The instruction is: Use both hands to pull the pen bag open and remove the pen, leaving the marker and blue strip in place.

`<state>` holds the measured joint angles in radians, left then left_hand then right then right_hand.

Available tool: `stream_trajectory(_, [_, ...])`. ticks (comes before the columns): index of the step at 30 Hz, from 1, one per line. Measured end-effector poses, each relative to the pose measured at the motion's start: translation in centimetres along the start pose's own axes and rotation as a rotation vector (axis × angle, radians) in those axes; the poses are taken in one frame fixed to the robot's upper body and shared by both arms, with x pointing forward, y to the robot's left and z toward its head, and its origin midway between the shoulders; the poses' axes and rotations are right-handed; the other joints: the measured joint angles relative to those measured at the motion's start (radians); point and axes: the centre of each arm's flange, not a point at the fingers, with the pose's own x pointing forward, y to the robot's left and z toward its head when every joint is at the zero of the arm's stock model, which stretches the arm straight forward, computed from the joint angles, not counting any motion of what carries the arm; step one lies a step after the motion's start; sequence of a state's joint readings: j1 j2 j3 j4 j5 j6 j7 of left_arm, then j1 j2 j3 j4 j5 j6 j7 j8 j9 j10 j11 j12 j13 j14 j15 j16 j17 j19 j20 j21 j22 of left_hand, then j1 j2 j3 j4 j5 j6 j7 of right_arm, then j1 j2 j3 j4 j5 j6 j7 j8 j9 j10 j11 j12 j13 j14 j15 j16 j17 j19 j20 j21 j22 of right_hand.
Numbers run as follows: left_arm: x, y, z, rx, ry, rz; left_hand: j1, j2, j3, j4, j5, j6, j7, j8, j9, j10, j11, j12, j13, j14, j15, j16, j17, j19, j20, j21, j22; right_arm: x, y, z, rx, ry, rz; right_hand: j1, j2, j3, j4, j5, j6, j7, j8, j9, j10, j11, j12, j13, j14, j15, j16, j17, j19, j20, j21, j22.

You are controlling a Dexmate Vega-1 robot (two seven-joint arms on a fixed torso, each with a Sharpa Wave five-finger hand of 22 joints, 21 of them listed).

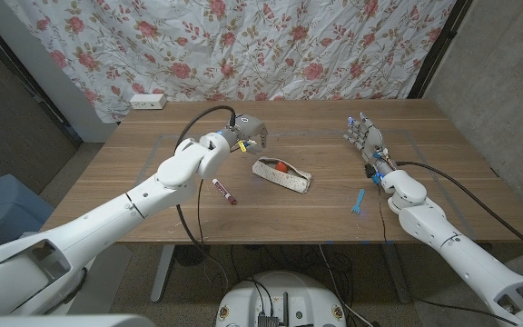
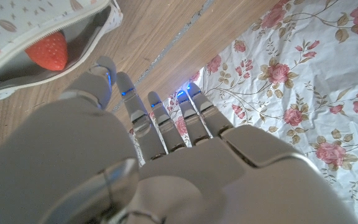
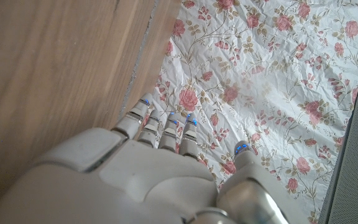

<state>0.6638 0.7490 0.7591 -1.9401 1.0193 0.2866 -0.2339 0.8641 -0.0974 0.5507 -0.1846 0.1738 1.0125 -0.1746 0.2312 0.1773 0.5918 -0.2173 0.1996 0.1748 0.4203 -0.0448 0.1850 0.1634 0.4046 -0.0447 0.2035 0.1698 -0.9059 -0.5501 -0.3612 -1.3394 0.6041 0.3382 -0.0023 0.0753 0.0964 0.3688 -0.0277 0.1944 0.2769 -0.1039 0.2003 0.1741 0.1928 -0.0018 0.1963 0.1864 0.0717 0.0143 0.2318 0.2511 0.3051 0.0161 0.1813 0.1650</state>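
Left wrist view: pen bag cut off, contents mostly hidden.

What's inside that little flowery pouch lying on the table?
Through the open mouth of the pen bag a red strawberry-like thing shows against a grey lining. The fabric covers the rest of the inside, so whether a pen lies in there cannot be told.

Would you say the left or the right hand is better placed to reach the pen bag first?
Left, probably: the left hand hovers just behind the pen bag, while the right hand stands well off to the side.
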Motion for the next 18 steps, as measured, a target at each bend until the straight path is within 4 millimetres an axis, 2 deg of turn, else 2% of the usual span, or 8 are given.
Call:
stream_trajectory(6, [0.1, -0.6, 0.3, -0.011, 0.004, 0.018, 0.019, -0.001, -0.014, 0.002, 0.000, 0.048, 0.013, 0.006, -0.001, 0.016, 0.001, 0.000, 0.000, 0.014, -0.003, 0.000, 0.002, 0.013, -0.002, 0.000, 0.000, -0.2, 0.1, -0.1, 0.001, 0.001, -0.002, 0.000, 0.000, -0.003, -0.003, 0.000, 0.003, 0.003, 0.000, 0.000, 0.000, 0.000, 0.000, 0.000, 0.000, 0.000, 0.000, 0.000, 0.000, 0.000, 0.000, 0.000])
stream_trajectory(18, [0.4, -1.8, 1.0, -0.022, 0.009, 0.032, 0.029, -0.002, -0.026, 0.007, 0.000, 0.058, 0.016, 0.006, -0.001, 0.032, -0.001, 0.000, 0.000, 0.027, -0.002, 0.000, 0.002, 0.020, 0.002, 0.000, 0.000, -0.5, 0.2, -0.2, 0.003, 0.003, -0.007, 0.000, 0.000, -0.006, 0.000, 0.000, 0.009, -0.002, 0.000, 0.000, 0.000, 0.000, 0.000, 0.000, 0.000, 0.000, 0.000, 0.000, 0.000, 0.000, 0.000, 0.000])
